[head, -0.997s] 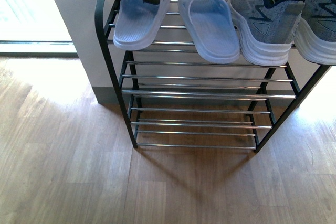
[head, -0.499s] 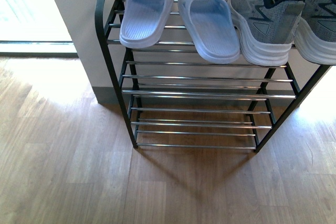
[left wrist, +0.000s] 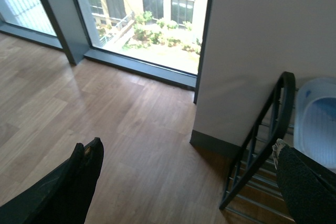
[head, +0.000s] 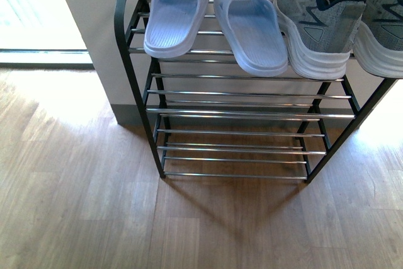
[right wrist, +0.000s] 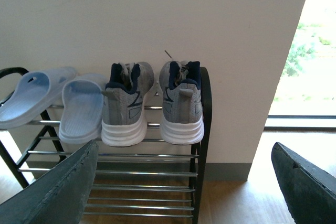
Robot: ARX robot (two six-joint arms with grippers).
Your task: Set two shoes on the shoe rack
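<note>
Chrome rods and a black metal frame make up the shoe rack [head: 236, 111], seen from the front camera against a pale wall on a wood floor [head: 75, 206]. On its top tier lie two pale blue slides [head: 173, 17], soles angled toward the camera, the near one tilted over the front rod; just beside them stand grey knit sneakers [head: 318, 20] with thick white soles and dark collars. Neither arm appears in this view.

From the left wrist, the left gripper [left wrist: 184, 177] hangs spread wide and empty, its dark fingers [left wrist: 73, 182] apart over bare floor. The rack's rounded side loop [left wrist: 270, 124] and a slide's edge [left wrist: 317, 124] sit just inside the far finger; a window [left wrist: 152, 14] lies beyond.

From the right wrist, the right gripper [right wrist: 189, 182] is likewise wide open, holding nothing. Between its fingers [right wrist: 58, 187], well ahead, both sneakers [right wrist: 152, 103] stand heels outward on the top shelf, the slides [right wrist: 55, 100] beside them.
</note>
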